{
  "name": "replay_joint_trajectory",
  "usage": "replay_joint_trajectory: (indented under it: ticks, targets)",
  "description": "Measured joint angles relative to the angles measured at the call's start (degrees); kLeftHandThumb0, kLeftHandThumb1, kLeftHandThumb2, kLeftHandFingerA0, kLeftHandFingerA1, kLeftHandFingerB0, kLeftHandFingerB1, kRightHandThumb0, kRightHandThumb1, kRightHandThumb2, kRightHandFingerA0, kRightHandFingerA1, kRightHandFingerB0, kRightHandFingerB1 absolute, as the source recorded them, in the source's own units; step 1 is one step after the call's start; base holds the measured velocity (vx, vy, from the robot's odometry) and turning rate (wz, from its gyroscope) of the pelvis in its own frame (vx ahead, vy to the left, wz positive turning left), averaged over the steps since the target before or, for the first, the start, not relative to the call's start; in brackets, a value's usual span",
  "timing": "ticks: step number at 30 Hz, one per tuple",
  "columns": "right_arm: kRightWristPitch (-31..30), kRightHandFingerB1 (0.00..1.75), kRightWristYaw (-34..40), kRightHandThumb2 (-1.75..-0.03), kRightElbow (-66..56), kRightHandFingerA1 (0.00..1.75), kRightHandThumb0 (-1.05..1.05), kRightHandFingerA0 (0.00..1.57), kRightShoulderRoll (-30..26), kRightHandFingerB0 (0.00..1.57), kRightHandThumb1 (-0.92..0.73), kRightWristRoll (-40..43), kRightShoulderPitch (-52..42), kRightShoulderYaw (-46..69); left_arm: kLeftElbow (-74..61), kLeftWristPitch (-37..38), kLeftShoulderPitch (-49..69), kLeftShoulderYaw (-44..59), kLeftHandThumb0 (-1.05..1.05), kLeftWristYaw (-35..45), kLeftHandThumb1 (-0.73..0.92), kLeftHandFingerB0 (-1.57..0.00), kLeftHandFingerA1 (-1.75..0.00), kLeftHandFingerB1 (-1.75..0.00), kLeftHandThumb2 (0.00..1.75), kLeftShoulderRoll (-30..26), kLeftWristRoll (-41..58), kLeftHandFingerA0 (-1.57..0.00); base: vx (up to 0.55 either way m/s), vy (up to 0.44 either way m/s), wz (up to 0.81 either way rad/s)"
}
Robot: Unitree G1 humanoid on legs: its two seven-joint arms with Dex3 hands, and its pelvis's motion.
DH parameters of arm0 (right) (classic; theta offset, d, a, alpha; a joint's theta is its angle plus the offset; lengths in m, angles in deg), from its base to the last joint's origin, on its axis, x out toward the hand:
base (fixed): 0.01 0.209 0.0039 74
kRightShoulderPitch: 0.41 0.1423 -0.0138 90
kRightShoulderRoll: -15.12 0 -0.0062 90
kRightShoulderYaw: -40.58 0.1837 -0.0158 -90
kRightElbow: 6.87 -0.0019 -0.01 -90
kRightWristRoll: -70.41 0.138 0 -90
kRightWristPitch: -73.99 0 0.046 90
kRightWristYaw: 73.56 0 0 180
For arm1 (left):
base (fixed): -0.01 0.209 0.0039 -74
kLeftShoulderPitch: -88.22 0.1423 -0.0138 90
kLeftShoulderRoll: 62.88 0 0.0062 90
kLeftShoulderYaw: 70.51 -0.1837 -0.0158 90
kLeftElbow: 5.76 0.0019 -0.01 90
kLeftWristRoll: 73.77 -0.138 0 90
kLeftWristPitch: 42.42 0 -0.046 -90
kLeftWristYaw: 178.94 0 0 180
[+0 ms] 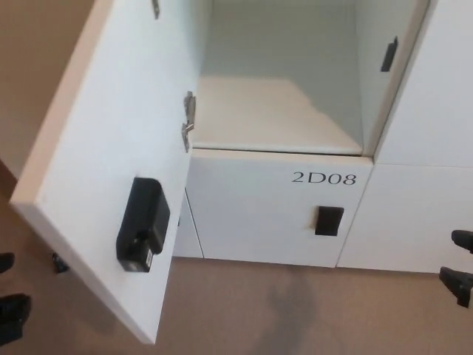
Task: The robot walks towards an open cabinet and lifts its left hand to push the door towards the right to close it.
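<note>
1. The door (96, 170) stands wide open, swung out left of the cabinet (277, 111), its black lock (142, 224) facing the camera.
2. Left hand (11, 314) sits low at the left edge, below the door and apart from it; I cannot tell its finger state.
3. Right hand (460, 266) shows at the right edge, fingers apart, holding nothing.

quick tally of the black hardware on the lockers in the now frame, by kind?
Lock box on the open door: 1
Flush handle under the 2D08 label: 1
Strike plate on the compartment's right wall: 1
Total: 3
</note>
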State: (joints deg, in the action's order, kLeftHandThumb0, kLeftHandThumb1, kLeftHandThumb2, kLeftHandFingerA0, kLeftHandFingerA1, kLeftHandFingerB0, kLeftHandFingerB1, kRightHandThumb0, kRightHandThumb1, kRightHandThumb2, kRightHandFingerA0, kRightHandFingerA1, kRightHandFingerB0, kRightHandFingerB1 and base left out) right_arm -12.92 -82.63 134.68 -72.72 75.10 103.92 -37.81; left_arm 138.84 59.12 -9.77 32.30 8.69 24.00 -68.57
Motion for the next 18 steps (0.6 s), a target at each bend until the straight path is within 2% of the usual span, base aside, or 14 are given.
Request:
replay_joint_trajectory:
  ticks: [4,5,6,7,16,17,18]
  targets:
    - [-0.1,0.44,0.2,-0.57,0.0,0.54,-0.06,0.58,0.0,0.41,-0.62,0.0,0.0,-0.1,0.3,0.1,0.0,0.0,-0.07,0.0,0.47,-0.26,-0.64,-0.54,0.9,0.0,0.0,-0.44,0.05,0.011,-0.06]
    - [-0.1,0.44,0.2,-0.57,0.0,0.54,-0.07,0.59,0.0,0.41,-0.62,0.0,0.0,-0.1,0.3,0.1,0.0,0.1,-0.11,0.0,0.65,-0.36,-0.53,-0.44,0.59,0.0,0.0,-0.49,0.05,0.072,-0.12]
    - [-0.1,0.44,0.2,-0.57,0.0,0.54,-0.07,0.59,0.0,0.41,-0.62,0.0,0.0,-0.1,0.4,0.1,0.0,0.1,-0.11,0.0,0.65,-0.36,-0.53,-0.44,0.59,0.0,0.0,-0.49,0.05,0.085,-0.04]
    - [-0.2,0.44,0.3,-0.57,0.0,0.53,-0.08,0.58,0.0,0.41,-0.61,0.0,0.0,-0.1,0.4,0.1,0.0,0.1,-0.06,0.0,0.49,-0.26,-0.65,-0.54,0.9,0.0,0.0,-0.44,0.06,0.108,0.5]
    - [-0.4,0.45,0.3,-0.57,-0.1,0.54,-0.07,0.57,0.5,0.42,-0.61,-0.1,0.9,-0.7,0.5,0.2,-0.2,0.6,-0.07,-0.1,0.48,-0.26,-0.65,-0.54,0.9,-0.6,0.0,-0.44,0.08,0.141,0.06]
    - [-0.4,0.45,0.3,-0.57,-0.1,0.54,-0.08,0.59,0.5,0.42,-0.6,-0.1,0.9,-0.7,0.5,0.2,-0.2,0.6,-0.09,-0.1,0.67,-0.37,-0.56,-0.43,0.59,-0.6,0.0,-0.5,0.09,0.068,0.01]
    - [-0.4,0.45,0.3,-0.57,-0.1,0.54,-0.08,0.59,0.5,0.42,-0.6,-0.1,1.1,-0.7,0.5,0.2,-0.4,0.6,-0.09,-0.1,0.67,-0.37,-0.56,-0.43,0.59,-0.6,0.0,-0.5,0.05,-0.083,-0.03]
